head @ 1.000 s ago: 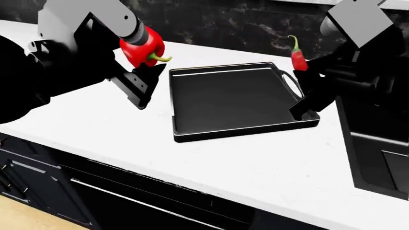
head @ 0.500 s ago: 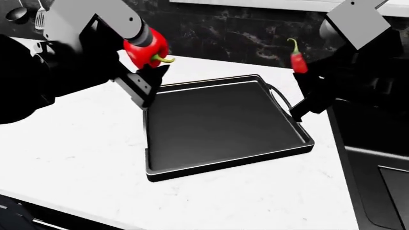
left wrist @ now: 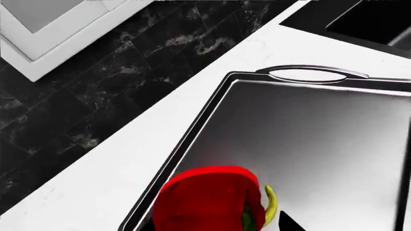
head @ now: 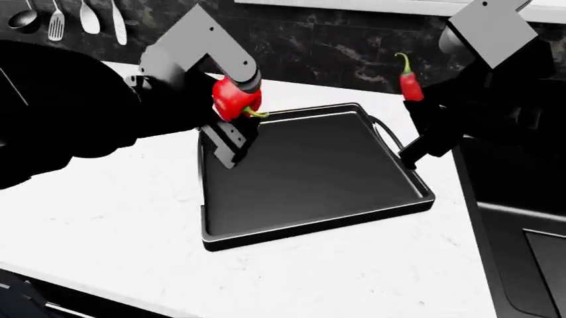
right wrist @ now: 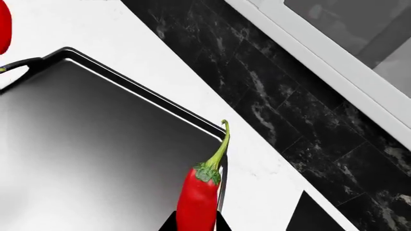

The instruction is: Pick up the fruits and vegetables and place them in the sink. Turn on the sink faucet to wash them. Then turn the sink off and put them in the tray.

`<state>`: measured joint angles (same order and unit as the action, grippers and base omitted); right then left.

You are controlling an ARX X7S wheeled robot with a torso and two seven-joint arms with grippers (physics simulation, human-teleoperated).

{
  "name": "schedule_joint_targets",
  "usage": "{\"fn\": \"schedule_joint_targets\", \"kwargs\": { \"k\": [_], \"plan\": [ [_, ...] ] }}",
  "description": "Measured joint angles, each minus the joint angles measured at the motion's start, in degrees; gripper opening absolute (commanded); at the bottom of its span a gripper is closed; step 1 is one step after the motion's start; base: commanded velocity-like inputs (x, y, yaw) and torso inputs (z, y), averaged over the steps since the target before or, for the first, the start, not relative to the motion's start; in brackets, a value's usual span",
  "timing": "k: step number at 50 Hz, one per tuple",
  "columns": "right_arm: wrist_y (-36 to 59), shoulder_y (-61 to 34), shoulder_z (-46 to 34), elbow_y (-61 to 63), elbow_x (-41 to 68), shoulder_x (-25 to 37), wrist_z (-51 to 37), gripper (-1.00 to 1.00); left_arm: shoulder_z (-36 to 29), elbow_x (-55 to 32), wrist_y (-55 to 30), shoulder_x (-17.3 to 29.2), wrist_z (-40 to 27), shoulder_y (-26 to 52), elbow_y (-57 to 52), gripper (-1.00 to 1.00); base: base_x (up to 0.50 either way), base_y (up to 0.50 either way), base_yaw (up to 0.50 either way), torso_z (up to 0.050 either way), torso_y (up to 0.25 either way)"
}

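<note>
Left gripper (head: 232, 136) is clamped on the bell pepper (head: 235, 98) above the tray (head: 309, 173) at 10 o'clock; right gripper (head: 415, 129) grips the chili (head: 409, 84) at 2 o'clock.

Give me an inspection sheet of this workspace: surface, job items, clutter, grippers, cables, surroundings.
Surface: white countertop, bare where visible.
Tray: black tray flat on the counter, nothing lying in it.
Bell pepper: bell pepper held in the air above the tray's far left corner.
Chili: chili held upright, stem up, above the tray's right edge.
Sink: sink at the right, only partly in view.
Faucet: nothing seen.
Clutter: nothing seen.
Grippers: left gripper shut on the bell pepper; right gripper shut on the chili.
Cables: nothing seen.
Surroundings: dark marbled backsplash; hanging utensils at far left.
</note>
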<state>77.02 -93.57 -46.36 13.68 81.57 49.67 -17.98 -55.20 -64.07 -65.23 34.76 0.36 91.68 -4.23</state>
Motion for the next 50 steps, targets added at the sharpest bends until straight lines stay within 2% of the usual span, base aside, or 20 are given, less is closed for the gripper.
{"fn": "schedule_joint_targets", "kwargs": {
  "k": [22,50],
  "plan": [
    [-1.08,0.05,-0.13,-0.45,-0.01,0.33,-0.35,-1.00,-9.40,5.82,0.21,-8.63,8.80,0.43,10.78,-1.00,0.00,0.00,0.00,0.001,0.000],
    [-1.78,-0.08,-0.71,-0.97,-0.03,0.37,-0.51,-1.00,-15.03,9.84,1.05,-13.48,13.17,0.43,18.48,-1.00,0.00,0.00,0.00,0.000,0.001]
  ]
}}
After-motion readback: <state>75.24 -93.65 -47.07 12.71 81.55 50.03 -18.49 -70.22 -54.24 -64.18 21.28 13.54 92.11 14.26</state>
